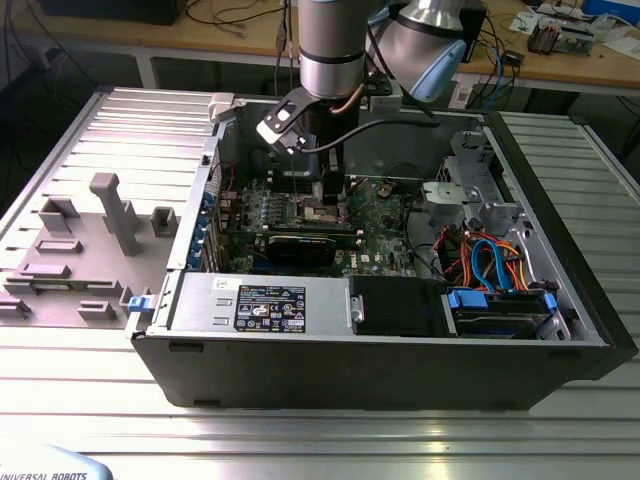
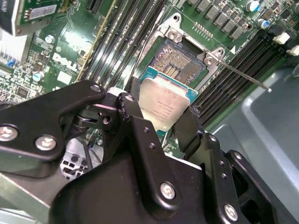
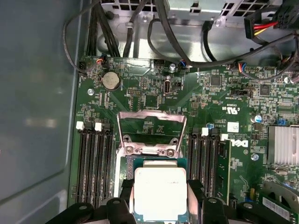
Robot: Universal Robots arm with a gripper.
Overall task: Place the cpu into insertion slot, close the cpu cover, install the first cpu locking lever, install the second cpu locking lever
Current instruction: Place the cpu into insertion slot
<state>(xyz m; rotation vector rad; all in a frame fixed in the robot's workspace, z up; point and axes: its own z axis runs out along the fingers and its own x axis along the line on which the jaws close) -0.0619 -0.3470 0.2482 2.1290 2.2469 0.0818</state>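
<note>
over the green motherboard [image 3: 215,100], the gripper [image 3: 160,196] clamps the cpu [image 3: 160,186], cpu cover [image 3: 150,115] standing open

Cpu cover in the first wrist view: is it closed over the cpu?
No, the cpu cover stands raised, leaving the cpu uncovered.

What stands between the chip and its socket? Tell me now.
Nothing visible does. The gripper holds the chip just above the bare socket. The cover is flipped open and the lever is swung aside.
</note>
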